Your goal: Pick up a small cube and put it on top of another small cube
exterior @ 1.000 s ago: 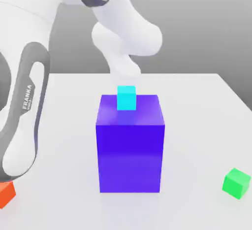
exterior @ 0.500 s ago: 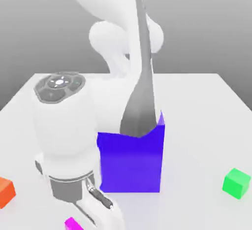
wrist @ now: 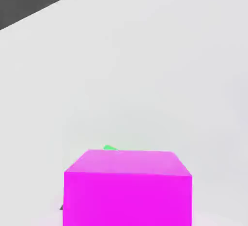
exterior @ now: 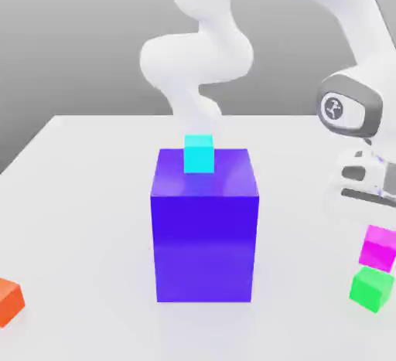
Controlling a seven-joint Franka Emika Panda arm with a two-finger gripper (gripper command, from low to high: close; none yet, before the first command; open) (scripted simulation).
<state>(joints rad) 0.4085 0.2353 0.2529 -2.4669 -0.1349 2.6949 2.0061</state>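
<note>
Magenta small cube [exterior: 380,246] in closed jaws, above green cube [exterior: 370,287].

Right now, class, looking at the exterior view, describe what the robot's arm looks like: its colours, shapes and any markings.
The arm is built of smooth, glossy white rounded segments joined by bulging, elbow-like curves. Near the wrist sits a dark grey ring around a white round cap bearing a small dark logo. Below it, the hand section is white with grey slots and edges.
</note>
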